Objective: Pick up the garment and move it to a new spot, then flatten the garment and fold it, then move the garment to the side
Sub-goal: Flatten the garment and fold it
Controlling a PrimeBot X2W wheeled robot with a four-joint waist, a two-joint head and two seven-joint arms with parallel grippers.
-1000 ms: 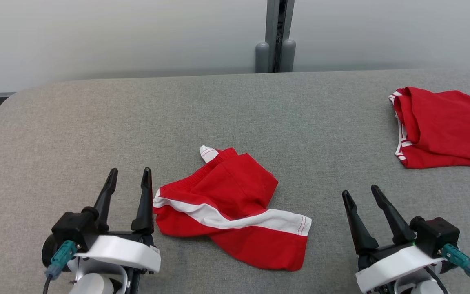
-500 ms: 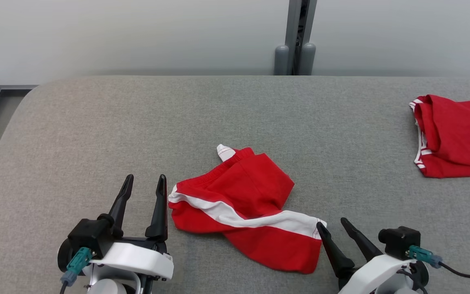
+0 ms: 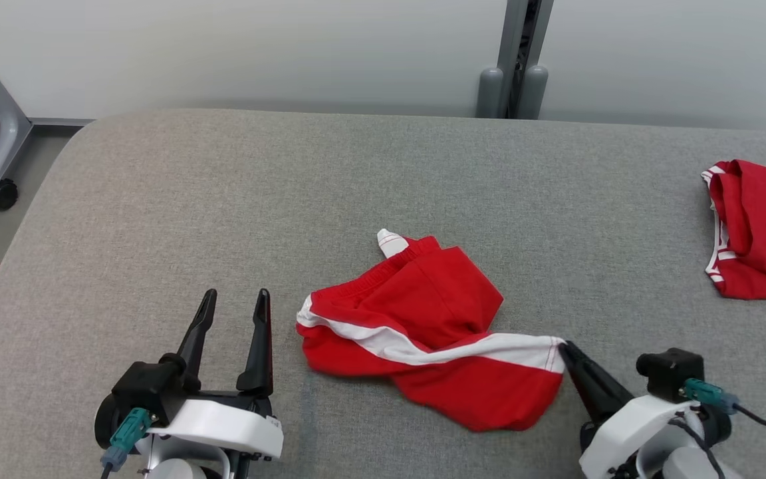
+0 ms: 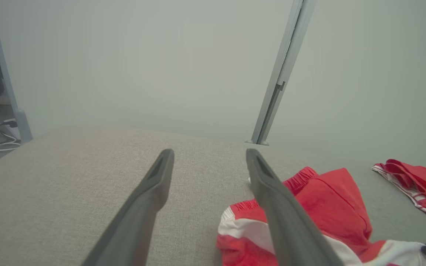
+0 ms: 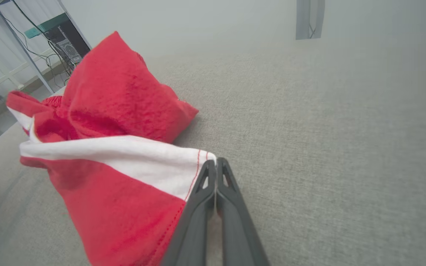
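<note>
Right gripper (image 3: pixel 566 351) clamped on shorts (image 3: pixel 423 319) hem corner; left gripper (image 3: pixel 237 294) open, idle. Nothing lifted yet; move, flatten, fold remain.

Grey fabric tabletop (image 3: pixel 157 199). Red white-trimmed cloth (image 3: pixel 765 233) folded at far right edge. Grey post (image 3: pixel 512 40) against pale wall (image 3: pixel 223 53). Castored stand leg (image 3: pixel 2 150) on floor, left.

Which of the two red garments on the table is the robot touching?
The crumpled garment in the middle, with the white stripe: the right gripper pinches its hem corner. The other red garment lies apart, far right.
</note>
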